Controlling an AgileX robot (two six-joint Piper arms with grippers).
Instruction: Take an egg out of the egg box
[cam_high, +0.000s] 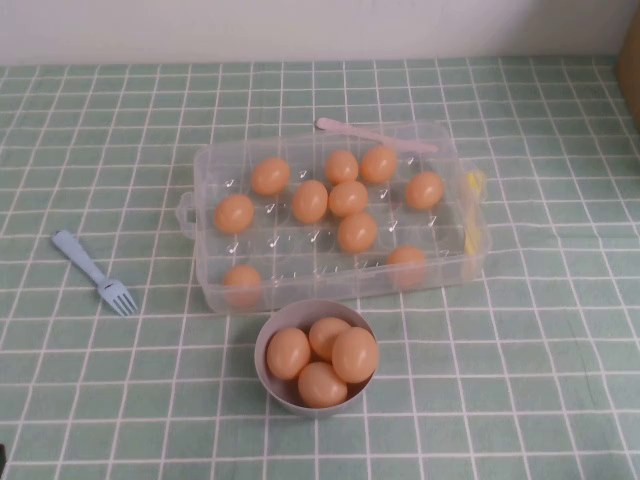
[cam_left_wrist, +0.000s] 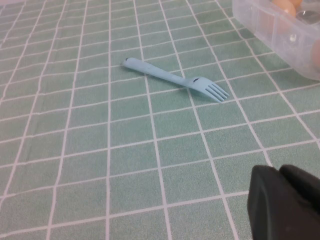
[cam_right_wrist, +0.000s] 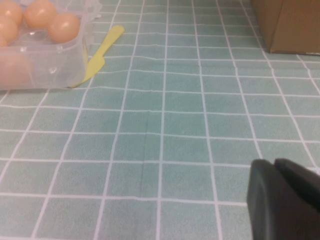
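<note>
The clear plastic egg box stands open in the middle of the table, with several orange-tan eggs in its cups, one egg near its centre. Neither arm shows in the high view. In the left wrist view my left gripper is shut and empty, low over the cloth, with a corner of the egg box well beyond it. In the right wrist view my right gripper is also shut and empty, hovering over bare cloth well away from the egg box and its eggs.
A round grey bowl holding several eggs sits just in front of the box. A light blue fork lies left of the box, ahead of the left gripper. A brown cardboard box stands at the far right.
</note>
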